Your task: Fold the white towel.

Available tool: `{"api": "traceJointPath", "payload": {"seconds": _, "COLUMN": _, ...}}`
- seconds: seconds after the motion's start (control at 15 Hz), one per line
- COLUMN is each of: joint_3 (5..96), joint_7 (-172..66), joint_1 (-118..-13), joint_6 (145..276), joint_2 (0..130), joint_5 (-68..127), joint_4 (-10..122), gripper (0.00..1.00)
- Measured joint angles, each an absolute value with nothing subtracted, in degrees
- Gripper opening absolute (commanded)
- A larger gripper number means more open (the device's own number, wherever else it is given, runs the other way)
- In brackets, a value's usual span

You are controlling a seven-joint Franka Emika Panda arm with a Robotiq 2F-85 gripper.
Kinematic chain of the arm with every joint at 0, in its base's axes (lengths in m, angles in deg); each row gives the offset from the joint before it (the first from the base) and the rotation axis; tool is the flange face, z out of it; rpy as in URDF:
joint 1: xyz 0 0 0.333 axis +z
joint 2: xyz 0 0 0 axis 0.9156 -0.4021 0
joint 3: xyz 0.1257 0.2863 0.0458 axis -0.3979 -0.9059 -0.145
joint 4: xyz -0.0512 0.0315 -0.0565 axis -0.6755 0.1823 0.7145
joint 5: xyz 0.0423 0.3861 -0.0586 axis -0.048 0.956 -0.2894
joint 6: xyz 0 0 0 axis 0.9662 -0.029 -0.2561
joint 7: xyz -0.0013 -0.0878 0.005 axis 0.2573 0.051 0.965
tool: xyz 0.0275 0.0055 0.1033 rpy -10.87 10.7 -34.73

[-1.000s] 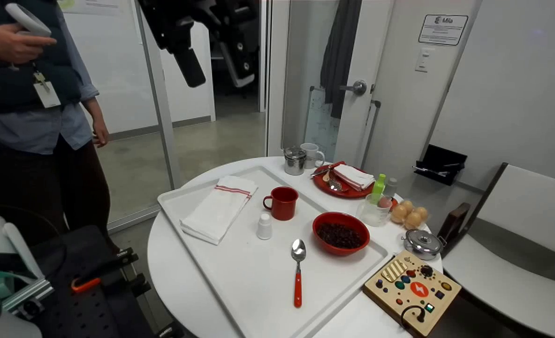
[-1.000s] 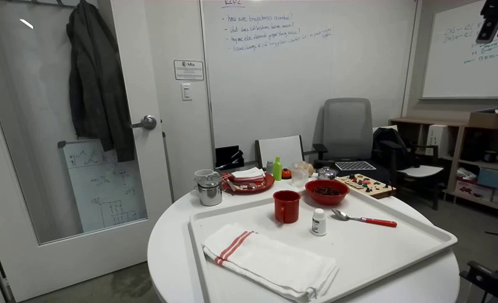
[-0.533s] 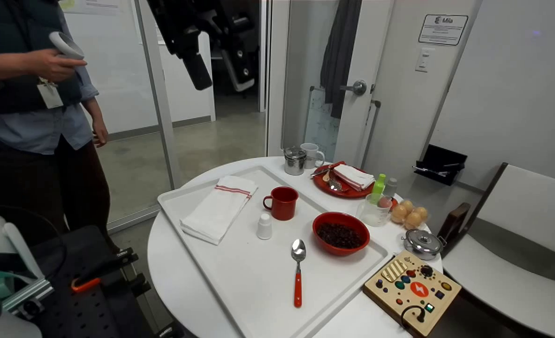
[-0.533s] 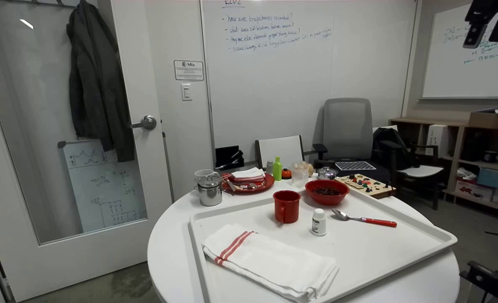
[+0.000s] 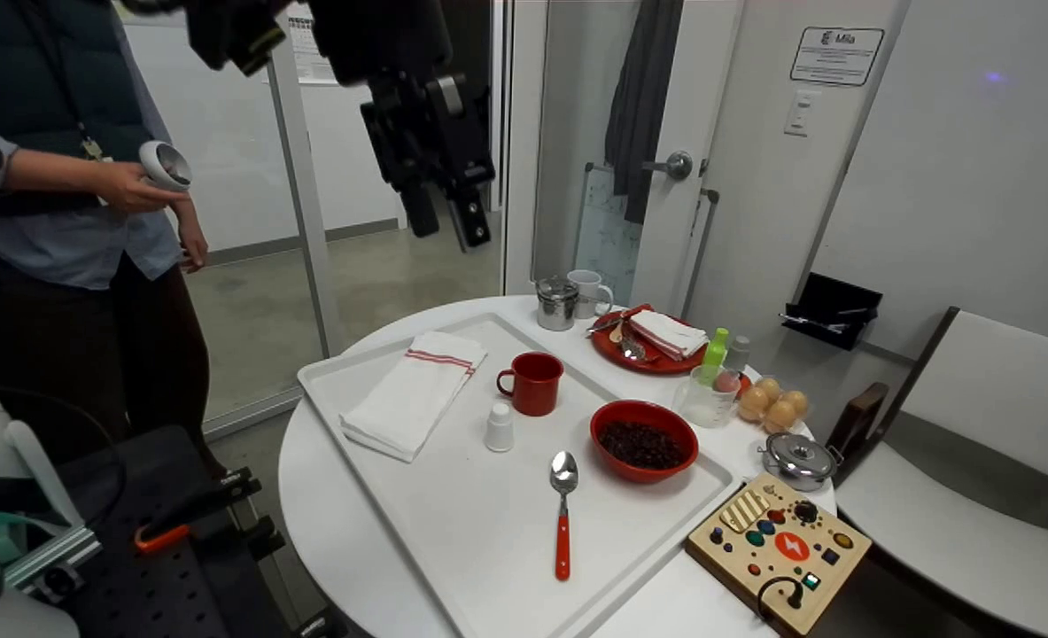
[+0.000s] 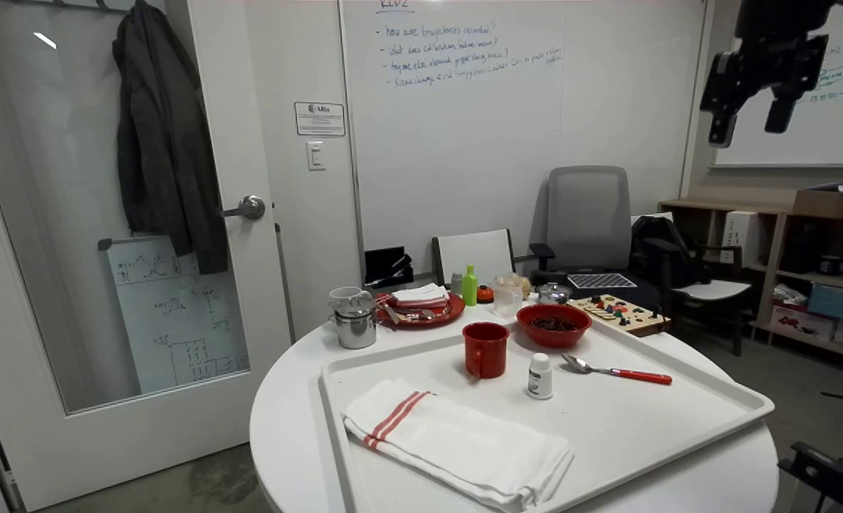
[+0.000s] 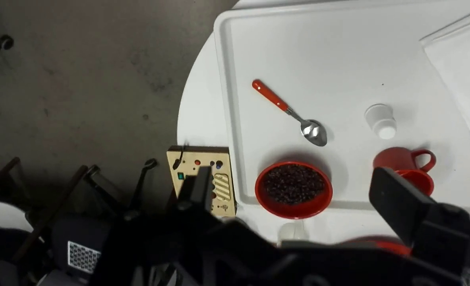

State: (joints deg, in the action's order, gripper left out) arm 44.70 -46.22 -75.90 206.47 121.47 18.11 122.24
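The white towel (image 5: 413,394) with red stripes near one end lies folded in a flat rectangle on the white tray (image 5: 453,523). In an exterior view its layered edges show along the near side of the towel (image 6: 460,442). In the wrist view only part of the towel (image 7: 463,67) shows at the right edge. My gripper (image 5: 450,232) is open and empty, high above the table and apart from the towel. It also shows at the upper right in an exterior view (image 6: 749,135). In the wrist view its fingers are wide apart (image 7: 290,174), with nothing between them.
On the tray are a red mug (image 5: 537,385), a white shaker (image 5: 499,430), a red bowl of dark beans (image 5: 643,472) and a spoon (image 5: 562,532). A red plate (image 5: 608,354), metal canister (image 5: 557,306) and wooden button board (image 5: 776,554) stand beyond the tray's edges.
My gripper has come down and further into both exterior views, with more of the arm showing. It stays open. The towel and the other table things have not moved.
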Motion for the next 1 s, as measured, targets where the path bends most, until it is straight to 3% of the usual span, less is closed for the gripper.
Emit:
{"api": "traceJointPath", "payload": {"seconds": 0.6, "joint_3": 49.8, "joint_7": -45.2, "joint_1": -73.8, "joint_6": 220.4, "joint_2": 99.8, "joint_5": 35.1, "joint_4": 121.4, "gripper": 1.0}}
{"api": "traceJointPath", "payload": {"seconds": 1.0, "joint_3": 48.4, "joint_7": -45.2, "joint_1": -70.5, "joint_6": 222.3, "joint_2": 90.5, "joint_5": 39.5, "joint_4": 119.1, "gripper": 1.0}}
